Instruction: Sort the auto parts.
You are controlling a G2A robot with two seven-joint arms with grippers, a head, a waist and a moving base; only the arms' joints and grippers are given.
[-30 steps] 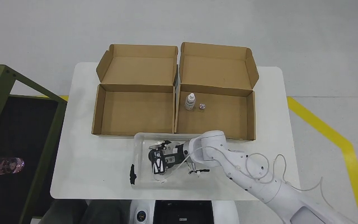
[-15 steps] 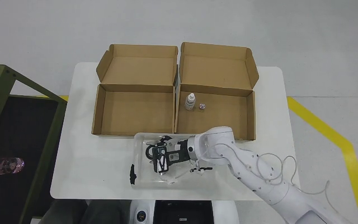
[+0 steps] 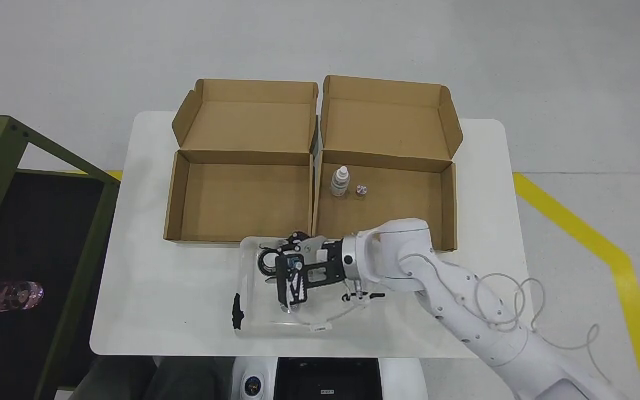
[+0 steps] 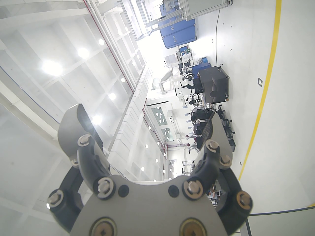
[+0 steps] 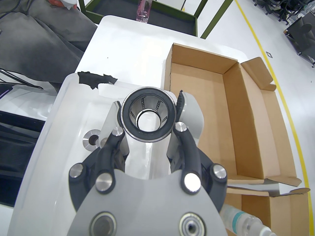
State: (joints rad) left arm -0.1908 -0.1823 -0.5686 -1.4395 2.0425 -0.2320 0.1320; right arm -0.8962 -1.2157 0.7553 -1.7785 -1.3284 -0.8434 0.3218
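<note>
A steel cylindrical bearing (image 5: 149, 116) with black end rings sits between the fingers of my right gripper (image 5: 149, 104), which is shut on it. In the top view that gripper (image 3: 283, 270) hangs over the clear plastic tray (image 3: 250, 300) at the table's front. A small metal bushing (image 5: 91, 140) lies on the tray floor just beside the gripper. My left gripper (image 4: 144, 121) points out across the room, open, with nothing between its fingers.
Two open cardboard boxes stand behind the tray. The left box (image 3: 240, 200) holds nothing; the right box (image 3: 420, 205) holds a small bottle (image 3: 341, 181) and a tiny part (image 3: 363, 188). Black tape (image 3: 236, 310) sticks to the tray's rim. A green cart (image 3: 40, 250) stands left of the table.
My right gripper has risen out of the tray with the bearing and shifted a little toward the boxes. The boxes and their contents have not moved.
</note>
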